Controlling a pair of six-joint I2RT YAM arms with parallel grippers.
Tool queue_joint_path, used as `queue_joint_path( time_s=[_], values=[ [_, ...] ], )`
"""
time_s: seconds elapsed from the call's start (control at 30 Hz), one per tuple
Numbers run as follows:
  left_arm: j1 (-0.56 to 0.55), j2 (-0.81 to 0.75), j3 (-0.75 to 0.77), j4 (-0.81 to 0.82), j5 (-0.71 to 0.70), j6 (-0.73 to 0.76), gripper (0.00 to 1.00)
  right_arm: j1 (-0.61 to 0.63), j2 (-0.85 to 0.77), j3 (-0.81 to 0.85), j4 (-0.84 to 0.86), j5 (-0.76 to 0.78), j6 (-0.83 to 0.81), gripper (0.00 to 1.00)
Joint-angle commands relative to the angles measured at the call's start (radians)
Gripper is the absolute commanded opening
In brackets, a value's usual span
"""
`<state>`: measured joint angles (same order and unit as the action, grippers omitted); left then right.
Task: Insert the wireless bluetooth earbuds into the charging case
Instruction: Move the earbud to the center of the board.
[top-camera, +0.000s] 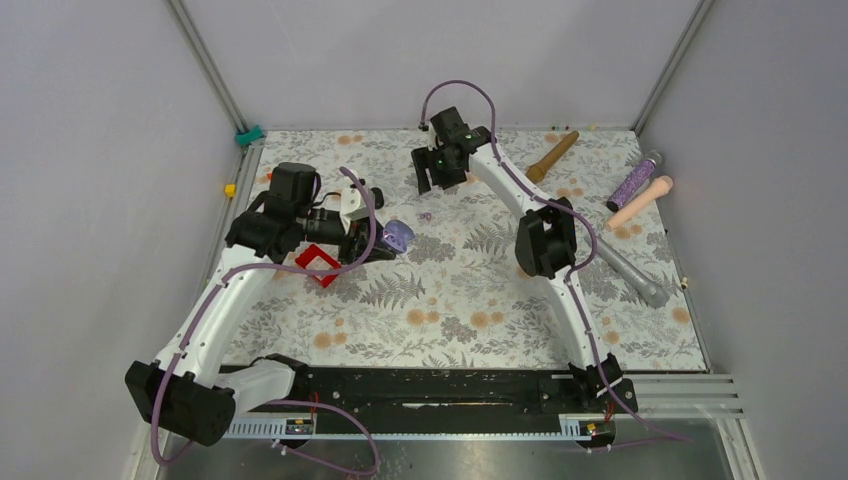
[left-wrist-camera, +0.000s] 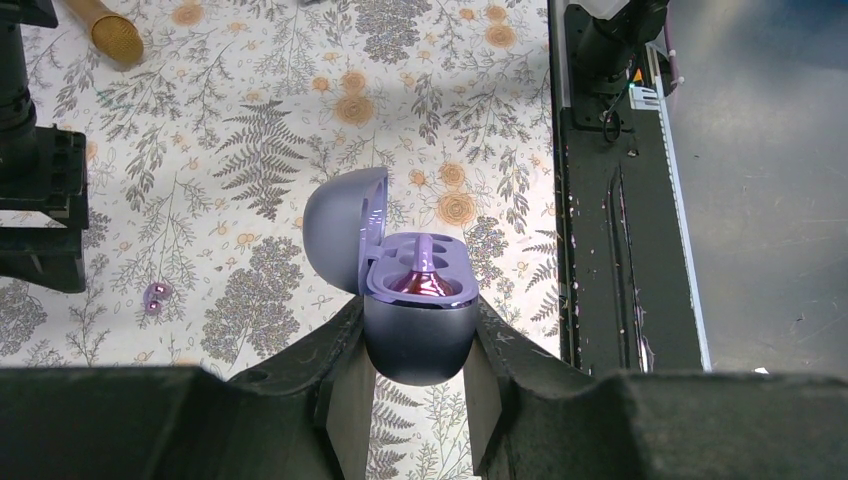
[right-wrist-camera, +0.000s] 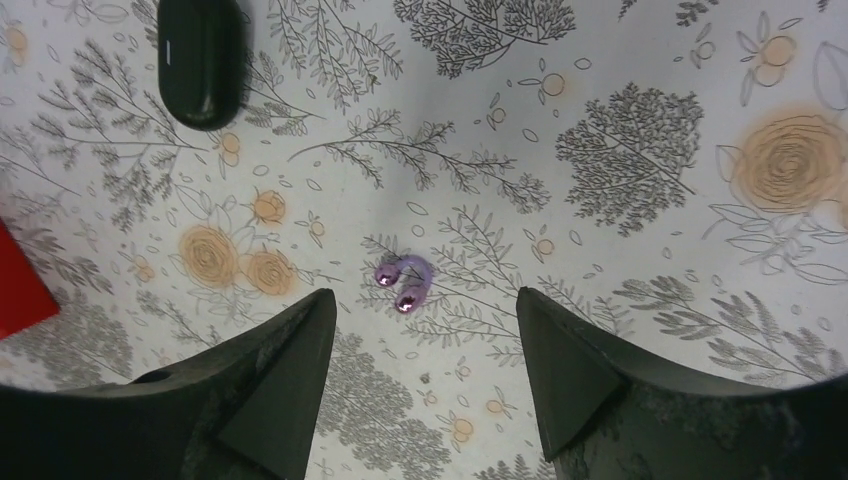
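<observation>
Floral cloth: left claw grips case; right claw straddles earbud, seemingly untouched.

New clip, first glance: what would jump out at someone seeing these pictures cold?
The open purple charging case, clamped in the left pincer left of centre over the floral table, lid swung back, with one glossy purple earbud seated inside. Next, the loose purple earbud lying on the cloth under the right pincer, whose jaws stand apart, holding nothing.
</observation>
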<state>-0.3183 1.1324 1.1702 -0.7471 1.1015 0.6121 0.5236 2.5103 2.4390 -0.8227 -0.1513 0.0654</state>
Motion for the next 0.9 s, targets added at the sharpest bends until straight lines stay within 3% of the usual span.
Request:
queue_joint_path(
  time_s=[0.0,0.3,0.57,0.87],
  values=[
    [0.013,-0.013,0.009,0.019,0.057,0.022,0.00,-0.002,0.054,-0.002,0.043,-0.068,0.170,0.74],
    [0.028,-0.003,0.016,-0.003,0.083,0.031,0.00,-0.002,0.082,-0.034,0.034,-0.071,0.282,0.64],
    [0.042,0.002,0.034,-0.041,0.103,0.056,0.00,-0.002,0.067,-0.078,0.033,-0.097,0.306,0.46],
    [0.045,-0.004,0.041,-0.054,0.114,0.065,0.00,0.001,0.040,-0.133,0.043,-0.104,0.316,0.41]
  ],
)
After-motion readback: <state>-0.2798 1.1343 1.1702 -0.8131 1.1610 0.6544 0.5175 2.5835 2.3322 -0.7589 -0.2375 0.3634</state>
